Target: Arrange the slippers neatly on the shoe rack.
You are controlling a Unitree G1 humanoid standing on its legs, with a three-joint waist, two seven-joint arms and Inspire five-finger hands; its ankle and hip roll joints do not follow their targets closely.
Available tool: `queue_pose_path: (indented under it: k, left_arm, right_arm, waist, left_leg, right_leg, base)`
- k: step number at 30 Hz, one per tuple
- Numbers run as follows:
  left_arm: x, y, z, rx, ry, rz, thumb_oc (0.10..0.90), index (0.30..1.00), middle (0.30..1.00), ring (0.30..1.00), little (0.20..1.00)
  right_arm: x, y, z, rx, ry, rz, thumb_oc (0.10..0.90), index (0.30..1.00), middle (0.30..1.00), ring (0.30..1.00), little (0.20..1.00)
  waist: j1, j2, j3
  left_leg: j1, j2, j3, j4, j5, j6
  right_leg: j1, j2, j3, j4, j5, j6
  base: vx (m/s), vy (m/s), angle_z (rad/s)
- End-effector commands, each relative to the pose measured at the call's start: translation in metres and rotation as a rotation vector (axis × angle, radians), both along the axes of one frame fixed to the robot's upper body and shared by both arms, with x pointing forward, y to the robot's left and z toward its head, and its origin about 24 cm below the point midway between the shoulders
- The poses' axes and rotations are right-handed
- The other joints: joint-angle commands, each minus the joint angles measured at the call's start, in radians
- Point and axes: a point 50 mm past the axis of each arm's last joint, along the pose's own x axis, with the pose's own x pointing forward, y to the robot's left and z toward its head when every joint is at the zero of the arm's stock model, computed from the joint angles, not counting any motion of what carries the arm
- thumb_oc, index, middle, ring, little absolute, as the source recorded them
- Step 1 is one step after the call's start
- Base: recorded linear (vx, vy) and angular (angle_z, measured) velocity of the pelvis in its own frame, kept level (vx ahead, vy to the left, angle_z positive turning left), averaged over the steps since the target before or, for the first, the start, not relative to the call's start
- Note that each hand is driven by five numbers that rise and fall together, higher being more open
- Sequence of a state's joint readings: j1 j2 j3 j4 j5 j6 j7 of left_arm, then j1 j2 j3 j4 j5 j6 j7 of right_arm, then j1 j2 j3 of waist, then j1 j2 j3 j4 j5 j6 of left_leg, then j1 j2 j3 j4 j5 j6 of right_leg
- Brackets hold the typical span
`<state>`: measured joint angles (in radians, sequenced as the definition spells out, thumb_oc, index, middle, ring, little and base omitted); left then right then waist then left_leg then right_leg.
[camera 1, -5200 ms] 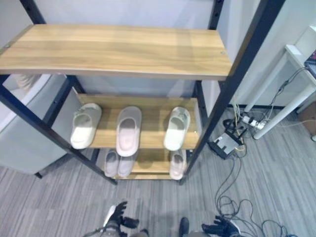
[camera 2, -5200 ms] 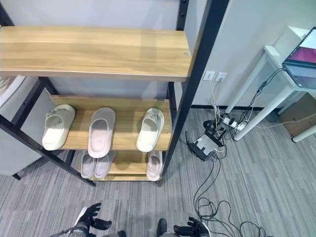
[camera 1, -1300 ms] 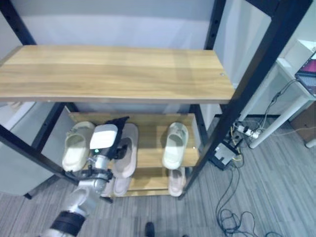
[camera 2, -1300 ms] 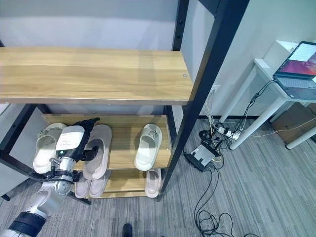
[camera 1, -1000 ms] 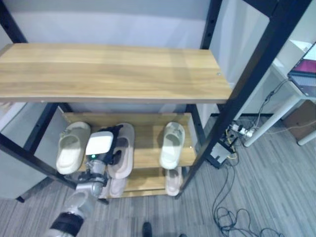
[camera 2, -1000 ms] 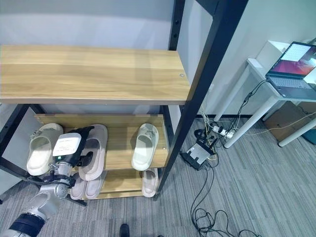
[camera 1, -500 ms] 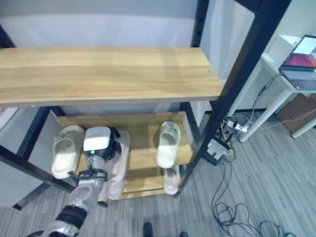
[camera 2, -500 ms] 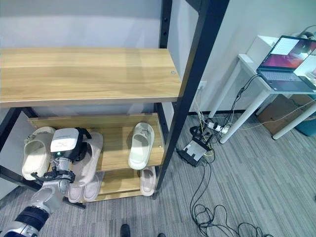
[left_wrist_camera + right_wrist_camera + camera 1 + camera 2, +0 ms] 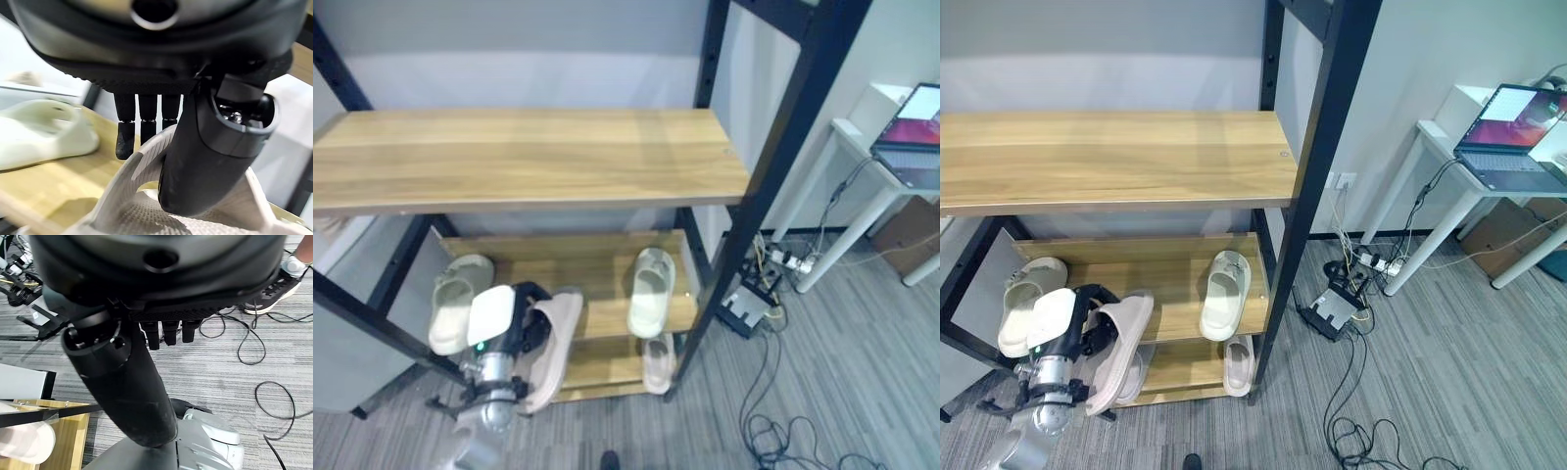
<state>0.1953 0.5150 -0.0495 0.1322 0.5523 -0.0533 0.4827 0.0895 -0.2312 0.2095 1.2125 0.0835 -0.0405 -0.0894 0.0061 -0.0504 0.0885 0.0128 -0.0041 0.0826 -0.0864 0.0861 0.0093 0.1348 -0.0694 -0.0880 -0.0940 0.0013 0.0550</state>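
Note:
A pinkish-beige slipper hangs tilted at the front of the rack's middle shelf, its near end past the edge. My left hand is shut on it. In the left wrist view the thumb lies over the slipper's strap with the fingers curled behind it. A cream slipper lies at the shelf's left and a pale one at its right. On the bottom shelf sits another slipper, and one more is mostly hidden under the held one. My right hand hangs open over the floor, holding nothing.
A bare wooden top shelf overhangs the slippers. A thick black upright stands at the rack's right front. Cables and a power unit lie on the grey floor. A white desk with a laptop stands right. A person's shoe shows nearby.
My left hand has drawn the pinkish-beige slipper forward and up off its flat spot on the middle shelf, so it now tilts over the front edge. The camera has also shifted.

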Motion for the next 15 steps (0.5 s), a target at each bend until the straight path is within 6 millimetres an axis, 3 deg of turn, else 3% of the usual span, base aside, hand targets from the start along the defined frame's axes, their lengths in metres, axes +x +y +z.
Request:
queue_pose_path:
  k: [1, 8, 15]
  left_arm:
    - [0.010, 0.006, 0.053, -0.056, -0.317, 0.000, 0.400, 0.300, 0.300, 0.300, 0.300]
    - [-0.004, 0.005, 0.041, -0.085, -0.272, -0.024, 0.400, 0.300, 0.300, 0.300, 0.300]
    - [-0.012, 0.002, 0.038, -0.075, -0.274, -0.038, 0.400, 0.300, 0.300, 0.300, 0.300]
  right_arm:
    - [0.011, -0.005, 0.003, -0.008, -0.040, -0.028, 0.800, 0.900, 0.900, 0.900, 0.900]
    - [0.007, -0.003, 0.001, -0.006, -0.025, -0.009, 0.800, 0.900, 0.900, 0.900, 0.900]
    - [0.010, 0.000, 0.002, -0.014, -0.048, 0.013, 0.800, 0.900, 0.900, 0.900, 0.900]
  waist:
    - [0.055, 0.014, -0.020]
    - [0.092, 0.014, 0.012]
    - [0.102, 0.015, 0.020]
  left_leg:
    - [0.095, 0.005, -0.037, -0.001, -0.124, -0.009]
    - [0.066, 0.017, -0.064, 0.117, -0.161, -0.018]
    - [0.068, 0.029, -0.077, 0.134, -0.159, -0.033]
  right_leg:
    - [0.006, -0.009, -0.009, 0.009, -0.026, 0.058]
    - [0.038, -0.005, -0.027, 0.025, -0.055, 0.038]
    - [0.070, 0.005, -0.048, 0.010, -0.065, 0.029]
  base:
    - [-0.01, -0.056, 0.08]
    - [-0.04, -0.078, 0.09]
    - [-0.03, -0.064, 0.12]
